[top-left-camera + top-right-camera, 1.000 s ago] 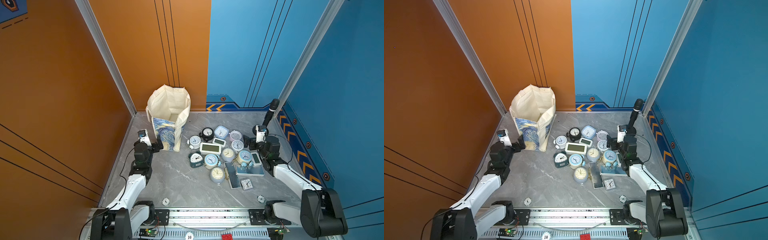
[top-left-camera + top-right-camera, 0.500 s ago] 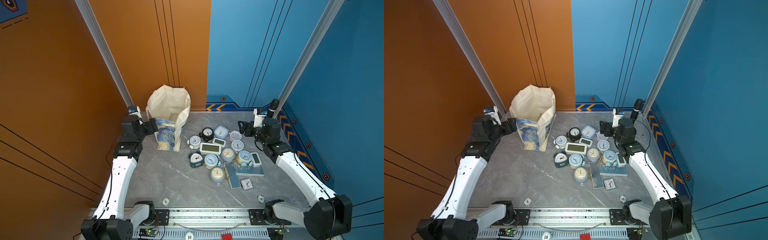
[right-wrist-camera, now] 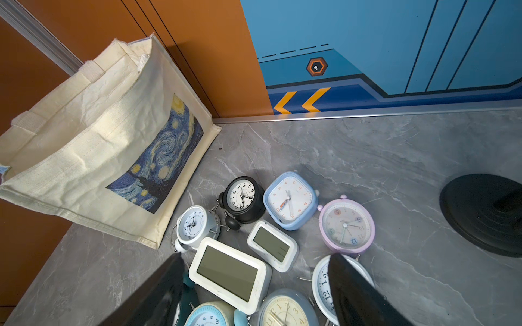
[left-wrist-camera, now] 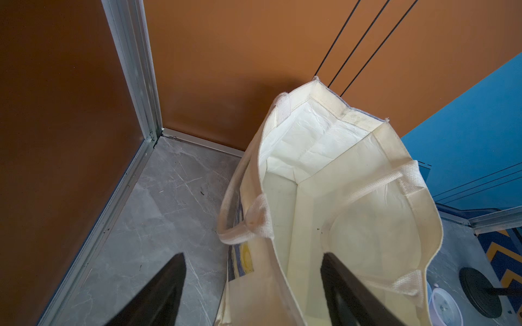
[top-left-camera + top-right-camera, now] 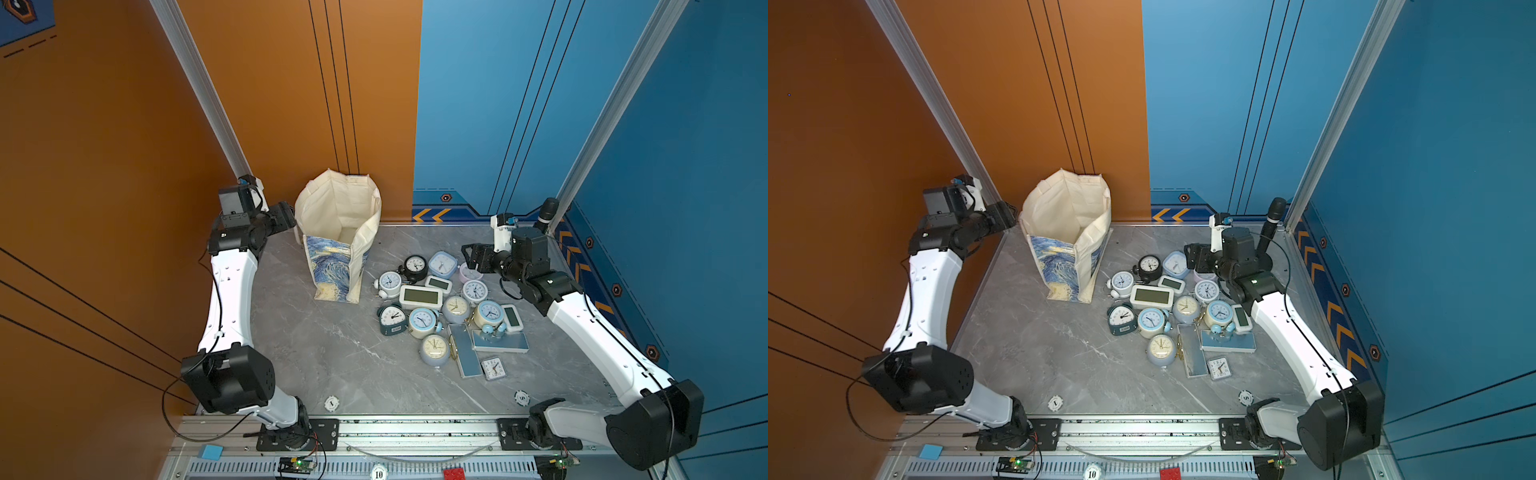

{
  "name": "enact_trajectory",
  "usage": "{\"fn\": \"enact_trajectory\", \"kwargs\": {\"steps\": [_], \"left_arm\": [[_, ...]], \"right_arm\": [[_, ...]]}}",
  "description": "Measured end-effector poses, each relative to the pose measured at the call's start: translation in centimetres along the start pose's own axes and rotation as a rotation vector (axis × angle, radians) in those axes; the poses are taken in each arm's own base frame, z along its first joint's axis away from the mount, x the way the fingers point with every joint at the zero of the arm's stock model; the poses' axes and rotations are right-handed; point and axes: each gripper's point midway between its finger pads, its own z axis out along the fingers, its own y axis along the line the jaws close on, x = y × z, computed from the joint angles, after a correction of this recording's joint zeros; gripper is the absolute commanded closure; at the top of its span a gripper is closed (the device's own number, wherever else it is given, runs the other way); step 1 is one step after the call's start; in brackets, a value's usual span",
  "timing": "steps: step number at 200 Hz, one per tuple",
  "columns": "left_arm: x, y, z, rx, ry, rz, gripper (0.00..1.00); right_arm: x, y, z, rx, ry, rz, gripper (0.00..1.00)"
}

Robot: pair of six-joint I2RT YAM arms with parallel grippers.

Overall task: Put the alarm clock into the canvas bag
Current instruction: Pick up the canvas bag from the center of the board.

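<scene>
1. Base: grey marble-look table (image 5: 324, 345), bearing everything below.
2. Arms: left arm (image 5: 230, 291) rises just beside the canvas bag (image 5: 332, 266). The right arm (image 5: 590, 328) is well apart from the bag, beyond the clocks.
3. Task container: canvas bag stands upright at the table's rear, by the orange wall, mouth wide open in both top views (image 5: 1067, 216). Cream lining shows down to its floor (image 4: 353, 197). Starry print faces the clocks (image 3: 158, 158).
4. Task items: alarm clocks (image 5: 444, 311) lie in 1 cluster on the table, on the bag's right-arm side.
5. Black stand (image 5: 548, 210): rear corner, well apart from the bag, past the cluster.
6. Left gripper (image 4: 251, 255): at the bag's rim, on the side away from the clocks. Fingers spread, 1 outside the bag wall, 1 over the mouth, rim between them. Contact w/ cloth: cannot tell.
7. Right gripper (image 3: 257, 255): fingers spread, above the cluster, well apart from the bag, nothing pinched.
8. White digital clock (image 3: 228, 273): on the cluster's bag side, near the bag's base.
9. Blue square clock (image 3: 289, 200) and lilac clock (image 3: 347, 225): further from the bag.
10. Black twin-bell clock (image 3: 243, 197): between bag and blue square clock.
11. White twin-bell clock (image 3: 192, 225): just beside the bag's base.
</scene>
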Motion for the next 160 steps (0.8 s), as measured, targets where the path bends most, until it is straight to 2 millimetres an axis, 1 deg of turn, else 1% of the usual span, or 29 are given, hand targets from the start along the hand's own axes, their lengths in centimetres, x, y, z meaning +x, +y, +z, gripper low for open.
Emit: {"fn": "enact_trajectory", "kwargs": {"steps": [26, 61, 91, 108, 114, 125, 135, 139, 160], "left_arm": [[-0.4, -0.2, 2.7, 0.04, 0.028, 0.002, 0.25], [0.0, -0.1, 6.4, 0.072, 0.073, -0.002, 0.27], [1.3, -0.1, 9.1, 0.085, 0.119, 0.01, 0.36], [1.9, -0.1, 10.2, 0.095, 0.14, 0.016, 0.45], [2.0, -0.1, 10.5, 0.101, 0.145, 0.019, 0.5], [1.9, -0.3, 10.9, 0.113, 0.147, 0.025, 0.64], [1.8, -0.5, 11.1, 0.125, 0.147, 0.021, 0.81], [1.7, -0.6, 11.1, 0.131, 0.146, 0.025, 0.86], [1.7, -1.1, 11.0, 0.162, 0.15, 0.023, 0.94]], "right_arm": [[0.1, 0.4, -0.1, -0.007, 0.006, 0.0, 0.18], [0.1, 1.5, -0.2, -0.028, 0.01, -0.01, 0.18], [0.3, 2.2, -0.2, -0.042, 0.015, -0.012, 0.18], [0.5, 2.5, -0.1, -0.045, 0.018, -0.016, 0.18], [0.5, 2.6, -0.1, -0.045, 0.017, -0.016, 0.18], [0.6, 2.7, -0.1, -0.043, 0.017, -0.015, 0.18], [0.7, 2.8, -0.1, -0.041, 0.019, -0.016, 0.19], [0.7, 2.8, -0.1, -0.039, 0.021, -0.017, 0.19], [1.0, 2.3, -0.2, 0.005, 0.031, -0.014, 0.21]]}}
